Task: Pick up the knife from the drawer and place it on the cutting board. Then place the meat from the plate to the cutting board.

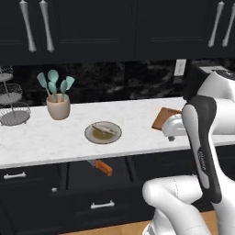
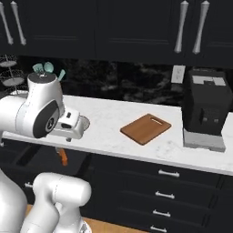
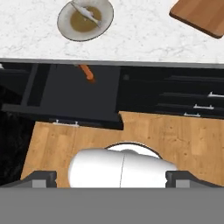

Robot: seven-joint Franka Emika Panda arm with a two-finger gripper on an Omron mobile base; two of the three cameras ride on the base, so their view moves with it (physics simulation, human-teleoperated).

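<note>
The gripper [image 3: 111,177] is held wide open and empty, well apart from the knife [image 3: 87,72], seen at 12 o'clock inside the pulled-out drawer [image 3: 70,94]. One plate [image 3: 85,19] bearing one meat [image 3: 86,13] piece at 11 o'clock and one cutting board [image 3: 202,15] at 1 o'clock are counted.

In the left base view, we see the knife [image 1: 103,166] only in part, its blade tip tucked under the counter edge [image 1: 69,158] at lower centre. The arm [image 1: 202,142] covers much of the cutting board [image 1: 165,117] at right. In the hand view, the board's far end is cut off at the upper right corner.
</note>
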